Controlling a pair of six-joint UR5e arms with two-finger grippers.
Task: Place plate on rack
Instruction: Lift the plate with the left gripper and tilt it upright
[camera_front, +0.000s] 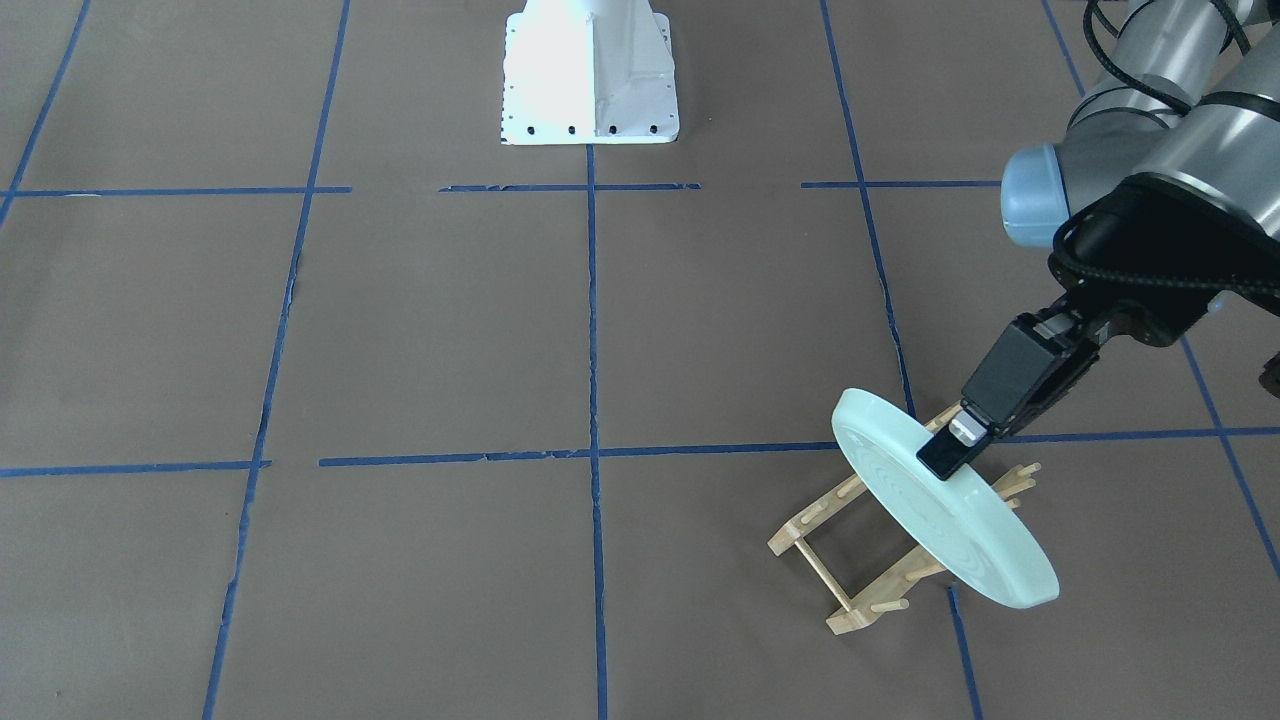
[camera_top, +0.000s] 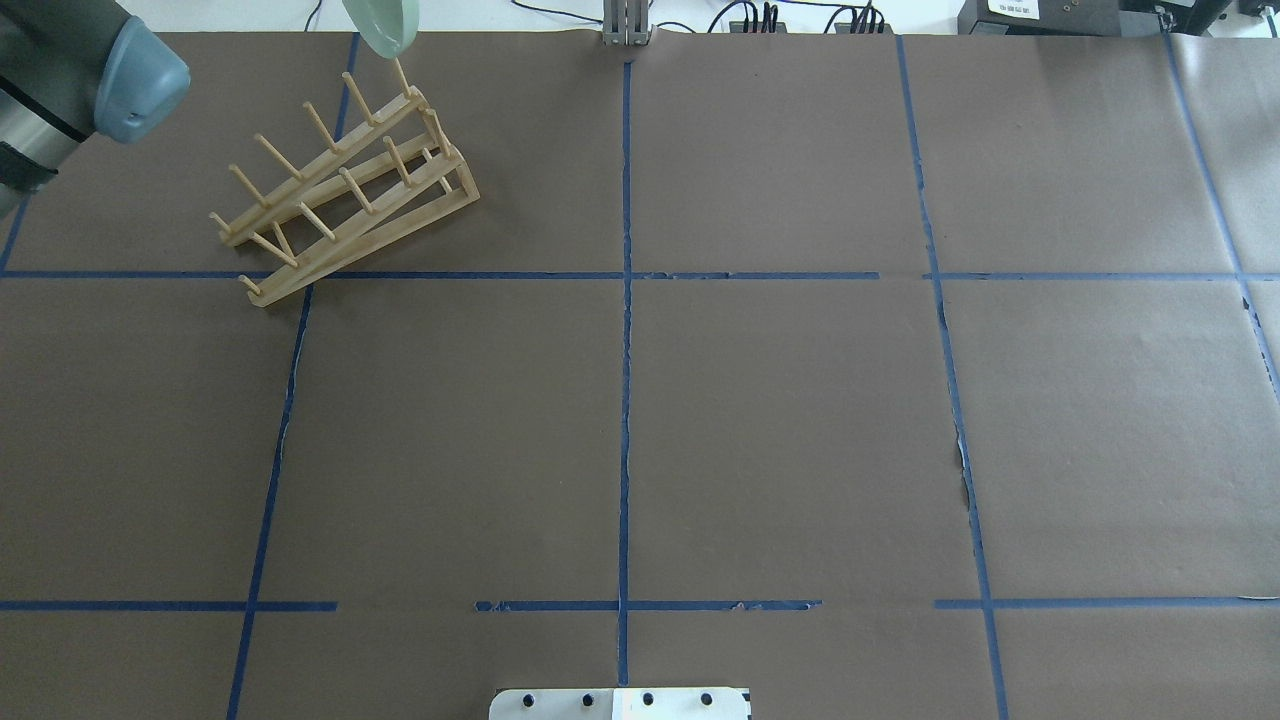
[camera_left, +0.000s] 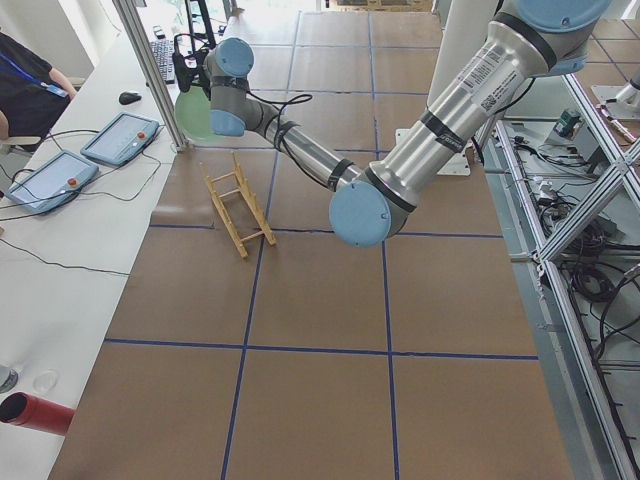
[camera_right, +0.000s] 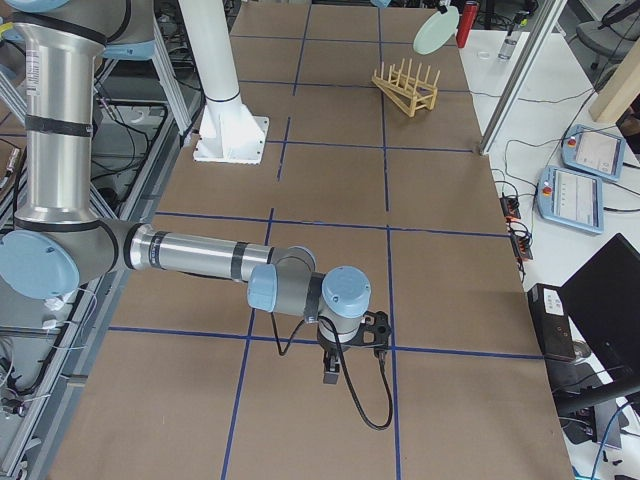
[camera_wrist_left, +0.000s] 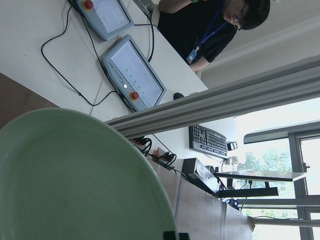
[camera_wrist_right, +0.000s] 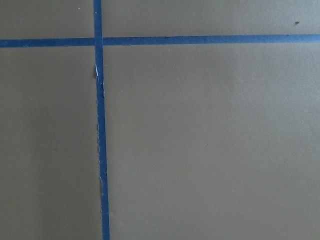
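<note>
The pale mint-green plate (camera_front: 935, 520) hangs tilted on edge in the air, over the end of the light-wood rack (camera_front: 806, 531) nearest the operators' side. My left gripper (camera_front: 946, 455) is shut on the plate's upper rim. In the overhead view only the plate's lower edge (camera_top: 385, 25) shows, past the rack (camera_top: 340, 190). The exterior right view shows the plate (camera_right: 436, 30) clear above the rack (camera_right: 405, 88). The plate fills the lower left of the left wrist view (camera_wrist_left: 75, 180). My right gripper (camera_right: 330, 375) hangs low over the table far from the rack. I cannot tell if it is open.
The white robot base (camera_front: 588, 75) stands at mid table. An aluminium post (camera_left: 150, 70) and the operators' bench with teach pendants (camera_left: 120, 135) lie just past the rack. A person (camera_wrist_left: 215, 20) sits there. Blue tape lines cross the brown table.
</note>
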